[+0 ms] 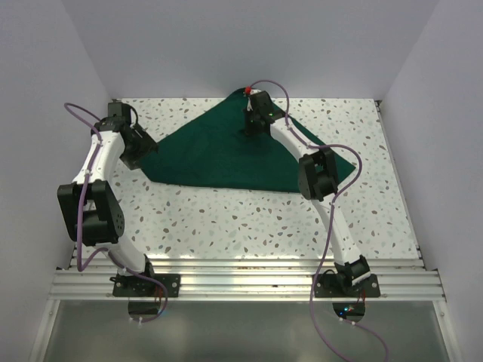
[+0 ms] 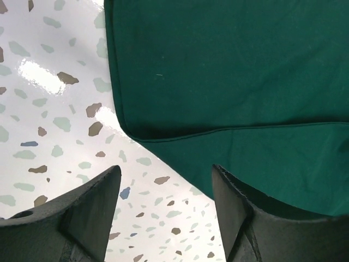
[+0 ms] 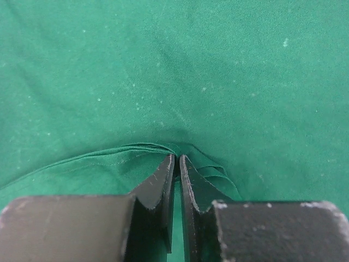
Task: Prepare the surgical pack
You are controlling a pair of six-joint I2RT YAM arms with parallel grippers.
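Here, the left end effector [image 2: 166,170] is hovering wide open, a hemmed corner of the green cloth [image 1: 219,154] just ahead on the speckled surface [image 2: 49,109]. The cloth's triangle is pointing away, long edge running rightward, and the right end effector [image 3: 177,159] is pinching its puckered weave.

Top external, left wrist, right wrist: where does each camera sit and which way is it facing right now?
Top external: high behind the robot, looking down on the table, left arm, right arm and green cloth.
Left wrist: on the left arm, looking down past the open left gripper at the cloth's corner and bare table.
Right wrist: on the right arm, close over the cloth; the right gripper pinches a fold.
Shared: all three show the green cloth.
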